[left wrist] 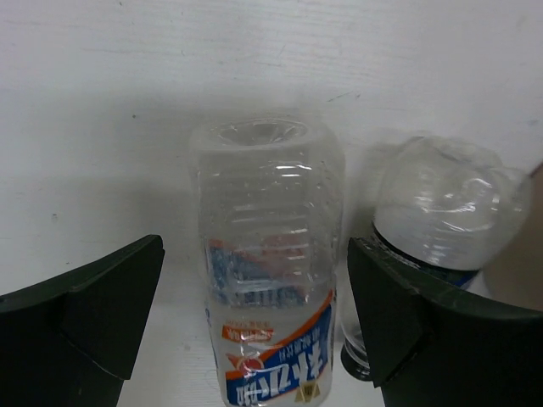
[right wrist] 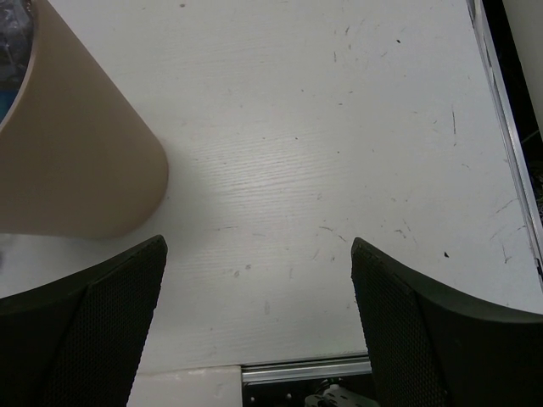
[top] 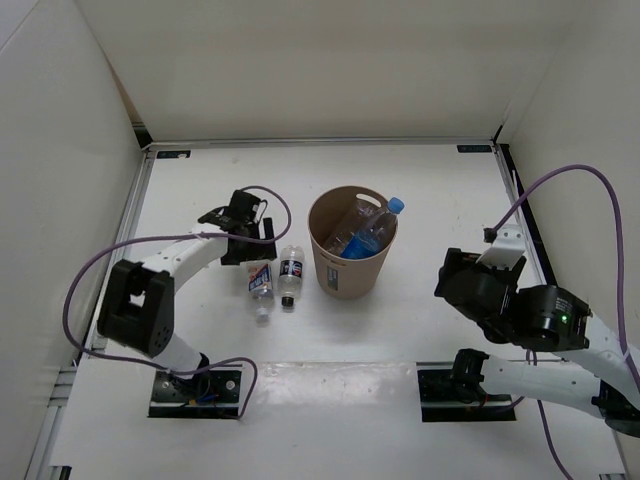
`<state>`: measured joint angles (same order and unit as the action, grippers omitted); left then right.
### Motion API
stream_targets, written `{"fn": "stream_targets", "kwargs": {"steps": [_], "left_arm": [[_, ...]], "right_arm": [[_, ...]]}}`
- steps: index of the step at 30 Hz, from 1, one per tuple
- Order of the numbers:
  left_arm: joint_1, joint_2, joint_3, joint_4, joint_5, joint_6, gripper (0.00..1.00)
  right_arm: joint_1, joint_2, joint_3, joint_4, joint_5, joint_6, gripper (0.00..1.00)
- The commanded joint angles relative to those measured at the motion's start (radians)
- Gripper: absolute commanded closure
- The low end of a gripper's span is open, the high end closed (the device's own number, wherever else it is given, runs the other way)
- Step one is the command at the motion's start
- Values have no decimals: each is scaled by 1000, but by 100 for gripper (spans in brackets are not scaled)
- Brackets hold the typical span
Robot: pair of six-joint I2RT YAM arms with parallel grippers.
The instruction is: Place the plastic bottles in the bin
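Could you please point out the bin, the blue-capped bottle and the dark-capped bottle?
bin point(top: 350, 278): top view, on its outer wall.
blue-capped bottle point(top: 366, 240): top view, on its blue label, inside the bin.
dark-capped bottle point(top: 291, 270): top view, on its label, mid-body.

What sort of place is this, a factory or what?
Probably a lab test booth: white walls box in a table, two robot arms are bolted to its near edge, and a bin and plastic bottles serve as props.
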<state>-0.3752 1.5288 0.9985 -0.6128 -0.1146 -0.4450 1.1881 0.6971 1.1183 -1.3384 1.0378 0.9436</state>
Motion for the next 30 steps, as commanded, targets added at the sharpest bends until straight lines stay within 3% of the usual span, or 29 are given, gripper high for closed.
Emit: {"fn": "stream_targets", "kwargs": {"steps": [1, 5, 14, 18, 26, 30], "left_arm": [[-4, 45, 45, -12, 21, 6, 0], [-2, 111, 101, -34, 39, 22, 1], [-4, 163, 106, -34, 46, 45, 33], [-1, 62, 161, -110, -9, 49, 38], [5, -145, 558, -381, -232, 85, 41], [38, -199, 681, -338, -249, 101, 44]], "right_arm": [[8, -10, 29, -64, 38, 30, 10], [1, -5, 23, -50, 31, 14, 10], [-15, 16, 21, -36, 25, -2, 10], [-19, 16, 21, -33, 25, -5, 10], [-41, 15, 20, -27, 21, -11, 10], [-48, 16, 18, -18, 16, -20, 10]]}}
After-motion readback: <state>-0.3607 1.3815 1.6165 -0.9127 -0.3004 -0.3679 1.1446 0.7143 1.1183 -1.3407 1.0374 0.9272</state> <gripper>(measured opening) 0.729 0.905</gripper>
